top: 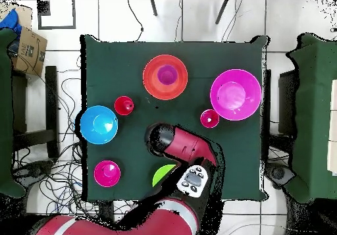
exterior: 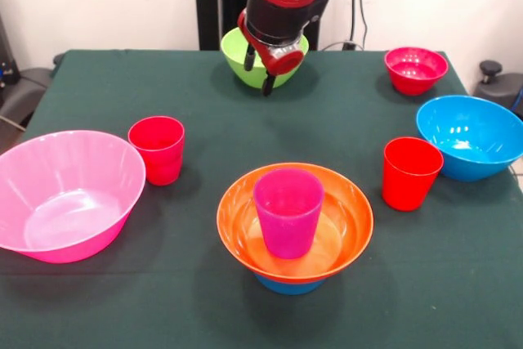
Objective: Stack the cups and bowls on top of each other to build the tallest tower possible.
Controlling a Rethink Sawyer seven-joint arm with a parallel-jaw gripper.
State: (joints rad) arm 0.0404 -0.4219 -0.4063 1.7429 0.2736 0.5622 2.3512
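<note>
Translucent purple cup point(exterior: 288, 210) upright in glossy orange bowl point(exterior: 351, 222) | gripper point(exterior: 257, 71) fingers wide open, empty

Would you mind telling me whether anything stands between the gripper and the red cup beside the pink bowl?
Nothing visible does. The gripper hangs in front of the lime green bowl, and only bare tablecloth lies between it and the red cup beside the pink bowl.

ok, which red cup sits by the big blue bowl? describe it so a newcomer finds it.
Start at the large glossy blue plastic bowl at the table's right edge in the front view. The smooth red plastic cup stands just left of it, upright and empty. The other red plastic cup stands beside the large pink plastic bowl.
</note>
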